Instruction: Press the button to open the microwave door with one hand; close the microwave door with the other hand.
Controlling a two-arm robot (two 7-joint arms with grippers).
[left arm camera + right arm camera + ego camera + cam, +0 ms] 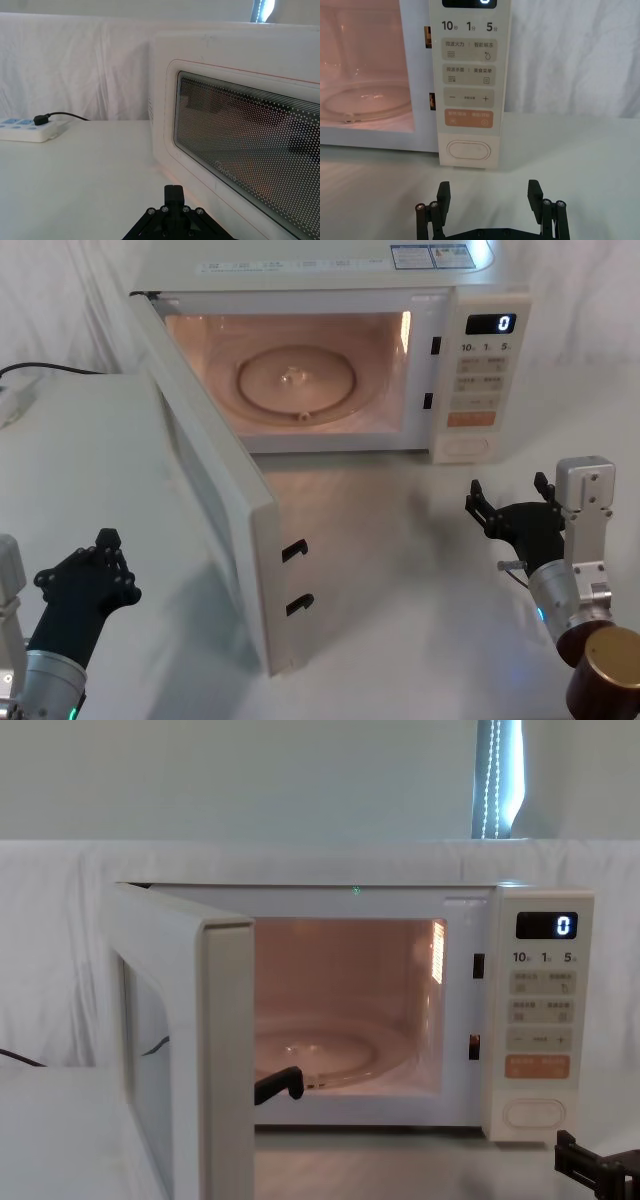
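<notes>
The cream microwave (330,280) stands at the back of the table, its lit cavity and glass turntable (295,380) exposed. The microwave door (215,490) is swung wide open towards me on its left hinge; its dotted window (240,145) fills the right part of the left wrist view. The wide pill-shaped button (467,446) (468,150) sits at the bottom of the control panel. My right gripper (507,492) (489,192) hovers open a short way in front of the button, not touching it. My left gripper (100,545) (173,192) is shut and empty, low at the left, outside the door's outer face.
Two black latch hooks (297,550) stick out of the door's free edge. A white power strip (27,131) with a black cable lies at the far left on the white cloth. Bare tabletop (400,570) lies between the door edge and my right arm.
</notes>
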